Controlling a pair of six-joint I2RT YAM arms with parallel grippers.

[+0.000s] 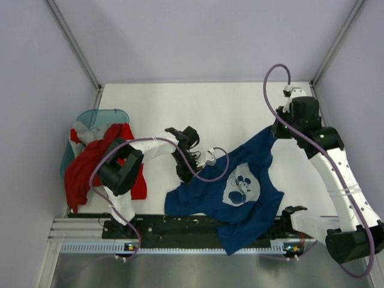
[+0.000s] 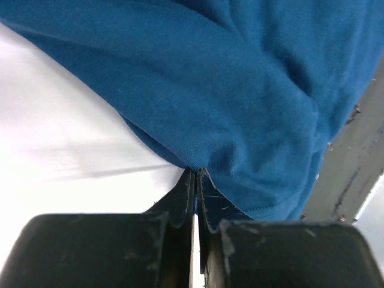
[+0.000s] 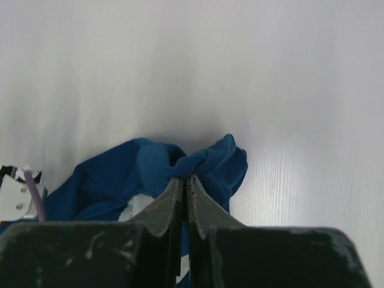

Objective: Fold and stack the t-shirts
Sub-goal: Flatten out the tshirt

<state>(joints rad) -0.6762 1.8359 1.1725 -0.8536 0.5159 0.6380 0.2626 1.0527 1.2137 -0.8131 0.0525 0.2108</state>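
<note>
Left fingers [image 2: 182, 201] are clamped shut on the left edge of the blue shirt [image 1: 240, 198]. Right fingers [image 3: 171, 201] are pinched shut on a bunched corner at its far right end. Reads as a two-point hold to pull the cloth taut and spread it flat on the bench [image 1: 180, 108] before folding. The shirt sits centre-right, print side up, with its near hem spilling over the black rail [image 1: 162, 223]. Red shirt [image 1: 84, 171] is heaped at the left against the teal basket [image 1: 99, 115], with a grey-white shirt [image 1: 77, 133] peeking out beside it; both are unfolded. Can't tell whether each pinch holds sleeve or hem, since folds hide it. Basket contents are mostly covered, and the left arm blocks part of the red shirt.
</note>
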